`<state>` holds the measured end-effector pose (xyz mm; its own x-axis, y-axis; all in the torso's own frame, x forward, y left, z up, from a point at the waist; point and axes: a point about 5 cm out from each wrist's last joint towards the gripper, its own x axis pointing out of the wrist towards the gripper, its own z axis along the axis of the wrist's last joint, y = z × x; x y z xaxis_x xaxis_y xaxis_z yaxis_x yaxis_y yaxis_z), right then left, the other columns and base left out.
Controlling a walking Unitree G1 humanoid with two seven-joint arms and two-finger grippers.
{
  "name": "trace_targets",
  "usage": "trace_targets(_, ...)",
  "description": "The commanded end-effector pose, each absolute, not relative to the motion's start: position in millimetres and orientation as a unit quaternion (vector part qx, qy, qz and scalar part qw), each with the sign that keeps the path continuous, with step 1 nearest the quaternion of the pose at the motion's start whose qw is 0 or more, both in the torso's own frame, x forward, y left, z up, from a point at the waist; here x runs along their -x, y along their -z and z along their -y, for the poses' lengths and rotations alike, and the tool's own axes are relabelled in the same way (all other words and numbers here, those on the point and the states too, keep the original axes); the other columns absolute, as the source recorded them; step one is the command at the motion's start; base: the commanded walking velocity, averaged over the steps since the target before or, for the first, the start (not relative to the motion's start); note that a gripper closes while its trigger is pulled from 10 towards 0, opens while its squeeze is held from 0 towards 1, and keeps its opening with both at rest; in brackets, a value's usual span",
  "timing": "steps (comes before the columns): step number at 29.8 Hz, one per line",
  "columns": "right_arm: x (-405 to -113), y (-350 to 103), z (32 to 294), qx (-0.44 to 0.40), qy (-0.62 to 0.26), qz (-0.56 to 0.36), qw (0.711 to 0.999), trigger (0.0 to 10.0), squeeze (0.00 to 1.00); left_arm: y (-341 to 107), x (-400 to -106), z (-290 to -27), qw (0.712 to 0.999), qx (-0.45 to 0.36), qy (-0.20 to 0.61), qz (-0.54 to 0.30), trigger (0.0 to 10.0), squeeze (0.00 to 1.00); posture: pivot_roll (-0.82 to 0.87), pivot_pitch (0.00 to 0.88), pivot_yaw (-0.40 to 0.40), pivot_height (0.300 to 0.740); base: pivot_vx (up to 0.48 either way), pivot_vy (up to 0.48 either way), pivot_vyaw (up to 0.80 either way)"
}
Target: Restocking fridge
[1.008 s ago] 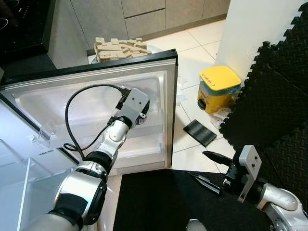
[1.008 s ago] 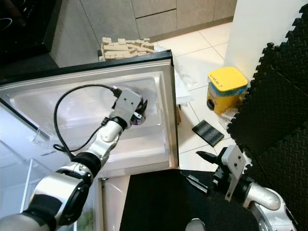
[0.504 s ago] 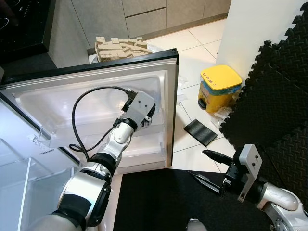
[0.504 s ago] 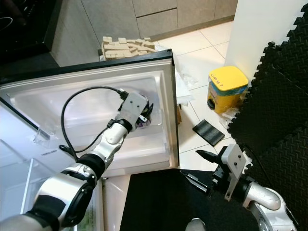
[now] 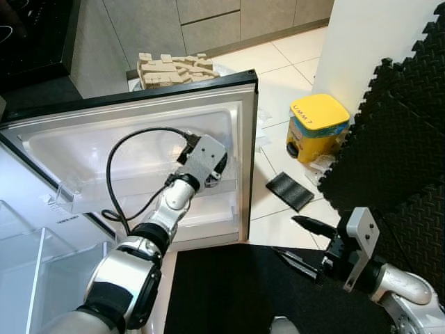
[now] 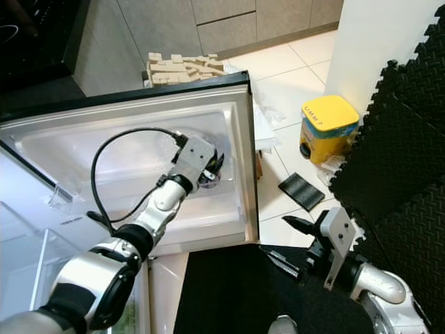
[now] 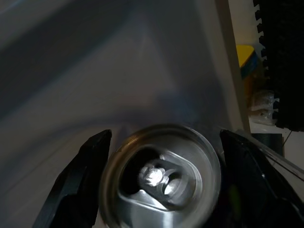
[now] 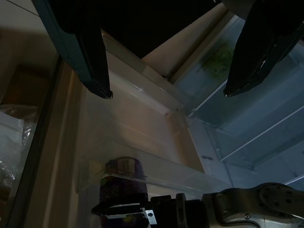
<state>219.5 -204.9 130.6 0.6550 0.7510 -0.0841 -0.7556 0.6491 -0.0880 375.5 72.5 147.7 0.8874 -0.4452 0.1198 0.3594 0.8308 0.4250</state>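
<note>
The left tool (image 7: 161,175) has its 2 black fingers (image 7: 78,180) closed around a purple can (image 8: 118,183), whose silver top with the pull tab faces the wrist camera. The can sits low in the door shelf (image 6: 208,202) of the open fridge door (image 5: 139,118), near the door's outer edge and behind the shelf's clear rail. The step in hand looks like setting the can down, so it is best done by keeping the can upright, lowering until its base rests flat on the shelf floor, then spreading the fingers just enough to clear its sides and lifting straight up, so nothing catches the rail. The right tool (image 5: 306,243) hangs idle with its fingers apart above a black mat (image 5: 236,292), well away from the fridge.
</note>
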Motion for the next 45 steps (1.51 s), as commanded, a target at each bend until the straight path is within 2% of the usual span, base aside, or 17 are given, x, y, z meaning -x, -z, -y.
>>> trace_targets(1,-215.8,-129.7,201.5,0.055,-0.421,-0.024,0.905,10.0,0.00,-136.6,-371.6,-71.8,0.951,-0.200,0.218,0.088,10.0,0.00,-0.18,0.216,0.150,0.740,0.000,0.000,0.00)
trace_targets(11,-215.4,-129.9,202.0,0.055,-0.419,-0.025,0.906,10.0,0.00,-139.6,-372.2,-69.9,0.952,-0.190,0.220,0.093,10.0,0.00,-0.18,0.218,0.151,0.740,0.000,0.000,0.00)
trace_targets(23,-217.8,-129.5,203.1,0.056,-0.418,-0.025,0.907,10.0,0.00,-153.1,-374.7,-65.4,0.955,-0.138,0.236,0.113,10.0,0.00,-0.17,0.212,0.149,0.740,0.000,0.000,0.00)
trace_targets(24,-218.2,-129.6,203.1,0.056,-0.418,-0.025,0.907,10.0,0.00,-152.5,-374.5,-64.8,0.955,-0.134,0.239,0.110,10.0,0.19,-0.17,0.212,0.149,0.740,0.000,0.000,0.00)
trace_targets(25,-218.2,-129.6,203.1,0.056,-0.418,-0.025,0.907,10.0,0.00,-152.5,-374.5,-64.8,0.955,-0.134,0.239,0.110,10.0,0.19,-0.17,0.212,0.149,0.740,0.000,0.000,0.00)
trace_targets(26,-218.5,-129.6,203.0,0.057,-0.418,-0.024,0.906,10.0,0.00,-151.8,-374.2,-64.4,0.955,-0.130,0.242,0.108,10.0,0.67,-0.17,0.212,0.149,0.740,0.000,0.000,0.00)
trace_targets(27,-218.6,-129.7,202.8,0.057,-0.418,-0.024,0.906,10.0,0.00,-151.4,-374.1,-64.3,0.956,-0.129,0.243,0.107,10.0,1.00,-0.17,0.211,0.149,0.740,0.000,0.000,0.00)
trace_targets(31,-218.7,-129.9,202.7,0.057,-0.418,-0.024,0.906,10.0,0.00,-151.3,-374.0,-64.7,0.957,-0.125,0.240,0.108,10.0,1.00,-0.17,0.211,0.149,0.740,0.000,0.000,0.00)
trace_targets(32,-218.7,-130.0,202.8,0.057,-0.418,-0.024,0.906,10.0,0.00,-151.6,-374.0,-64.8,0.957,-0.125,0.240,0.109,10.0,0.05,-0.17,0.212,0.148,0.740,0.000,0.000,0.00)
trace_targets(33,-218.8,-130.0,202.8,0.057,-0.418,-0.024,0.906,10.0,0.00,-152.0,-374.1,-64.9,0.957,-0.124,0.239,0.110,10.0,0.00,-0.17,0.212,0.148,0.740,0.000,0.000,0.00)
trace_targets(45,-219.7,-130.4,202.7,0.057,-0.420,-0.024,0.905,10.0,0.00,-160.2,-377.2,-68.1,0.958,-0.105,0.236,0.121,10.0,0.00,-0.17,0.209,0.145,0.740,0.000,0.000,0.00)
